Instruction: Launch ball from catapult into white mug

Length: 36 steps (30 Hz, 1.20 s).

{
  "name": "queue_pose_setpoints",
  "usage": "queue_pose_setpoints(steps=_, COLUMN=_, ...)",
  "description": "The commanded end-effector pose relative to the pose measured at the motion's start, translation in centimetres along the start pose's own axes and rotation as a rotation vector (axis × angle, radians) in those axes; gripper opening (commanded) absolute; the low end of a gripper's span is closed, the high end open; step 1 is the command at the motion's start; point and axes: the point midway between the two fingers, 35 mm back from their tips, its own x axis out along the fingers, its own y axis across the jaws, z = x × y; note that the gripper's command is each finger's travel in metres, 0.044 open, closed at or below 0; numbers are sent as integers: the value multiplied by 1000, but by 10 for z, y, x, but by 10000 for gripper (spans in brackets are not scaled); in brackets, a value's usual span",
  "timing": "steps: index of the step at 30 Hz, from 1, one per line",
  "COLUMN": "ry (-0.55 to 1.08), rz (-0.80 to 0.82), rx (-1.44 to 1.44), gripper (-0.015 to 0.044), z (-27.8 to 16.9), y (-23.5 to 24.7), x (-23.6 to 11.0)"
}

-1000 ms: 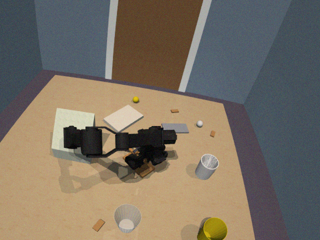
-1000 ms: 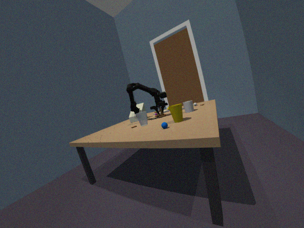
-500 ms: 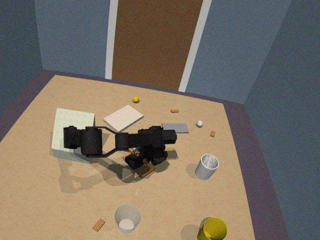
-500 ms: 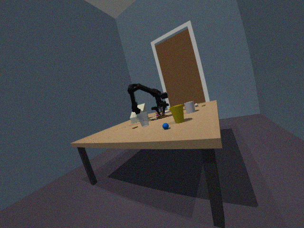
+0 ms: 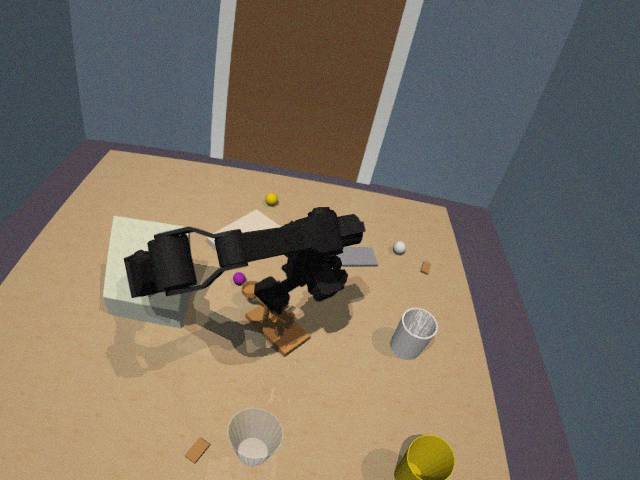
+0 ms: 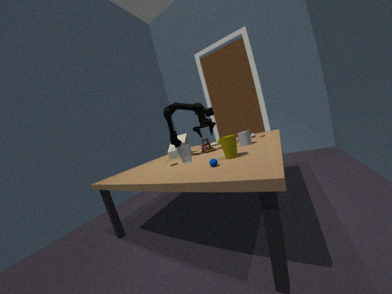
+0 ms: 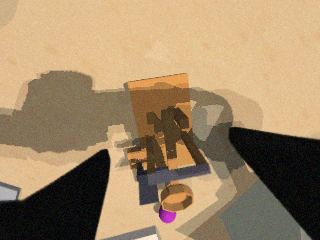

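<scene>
The orange-brown catapult (image 5: 286, 339) (image 6: 207, 149) (image 7: 159, 95) stands on the table, its round cup end towards the pale green block, its other end towards the front right in the top view. The cup (image 5: 250, 290) (image 7: 176, 198) looks empty. A purple ball (image 5: 238, 278) (image 6: 203, 147) (image 7: 167, 215) lies just outside it, partly hidden by it in the wrist view. My gripper (image 6: 206, 136) (image 7: 170, 143) is wide open and empty, above the catapult. The pale cylindrical mug (image 5: 411, 341) (image 6: 244, 138) stands upright right of the catapult in the top view.
A translucent ribbed cup (image 5: 255, 434) (image 6: 185, 154) and a yellow cup (image 5: 429, 459) (image 6: 229, 146) stand at the front. A pale green block (image 5: 124, 253) is left of the catapult. Yellow (image 5: 271, 199), white (image 5: 399, 247) and blue (image 6: 213, 162) balls lie apart.
</scene>
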Motion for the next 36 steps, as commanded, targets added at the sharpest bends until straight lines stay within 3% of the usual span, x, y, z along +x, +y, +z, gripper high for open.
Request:
queue_pose_setpoints(steps=1, ry=8, rz=-16, rx=-9, gripper=440, z=-1, y=-3, x=4)
queue_pose_setpoints(steps=4, ry=8, rz=-15, rx=-8, gripper=440, z=-1, y=-6, x=-1)
queue_pose_setpoints(steps=9, ry=6, rz=-16, rx=-7, gripper=440, z=-2, y=-7, x=43)
queue_pose_setpoints(steps=36, ry=6, rz=-16, rx=-7, gripper=440, z=-1, y=-7, x=81)
